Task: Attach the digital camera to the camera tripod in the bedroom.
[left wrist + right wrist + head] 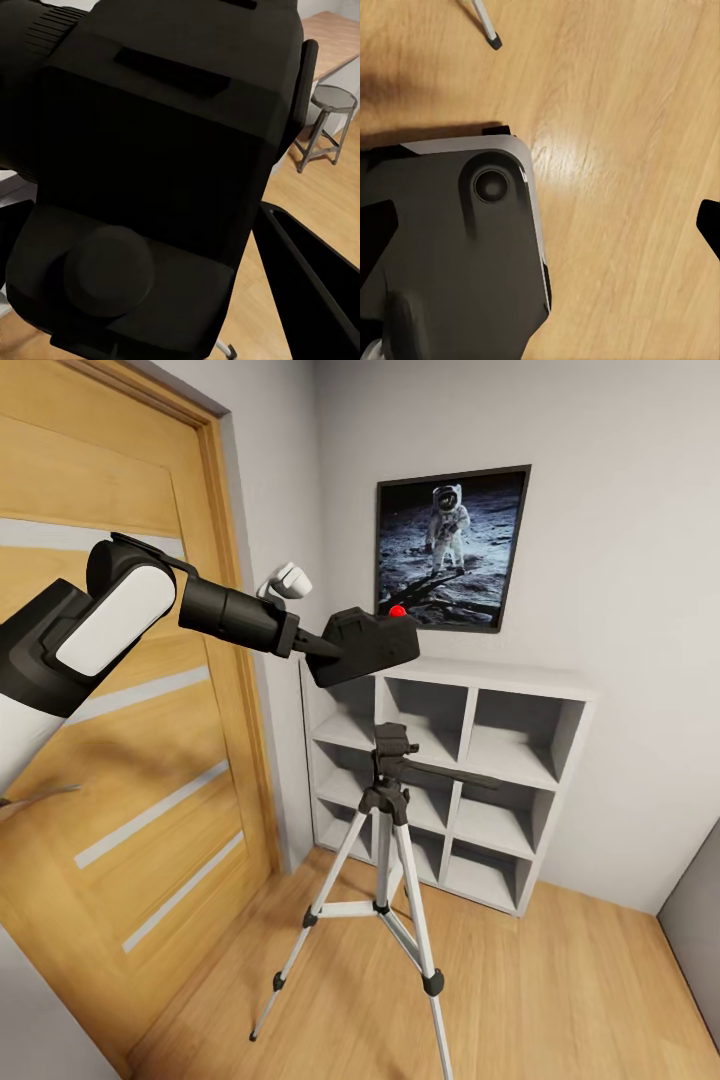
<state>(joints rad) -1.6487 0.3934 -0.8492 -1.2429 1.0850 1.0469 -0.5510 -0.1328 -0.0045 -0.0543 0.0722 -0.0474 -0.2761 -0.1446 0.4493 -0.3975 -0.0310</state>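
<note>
My left gripper (322, 648) is shut on the digital camera (368, 643), a black blocky body with a red button (397, 612), held in the air in front of the astronaut picture. The camera tripod (385, 860) stands on the wood floor below it, silver legs spread. Its black head (393, 744) is a short way under the camera, apart from it, and its lever (450, 774) points right. In the left wrist view the camera (157, 150) sits close between the dark fingers (307, 281). My right gripper (540, 232) hangs open over the floor, with one tripod foot (493, 40) beyond it.
White cube shelving (520, 732) stands against the grey wall behind the tripod, under the astronaut picture (450, 545). The oak door (130, 780) is close on the left. My grey base (450, 255) is below the right wrist. A stool (326, 124) stands far off.
</note>
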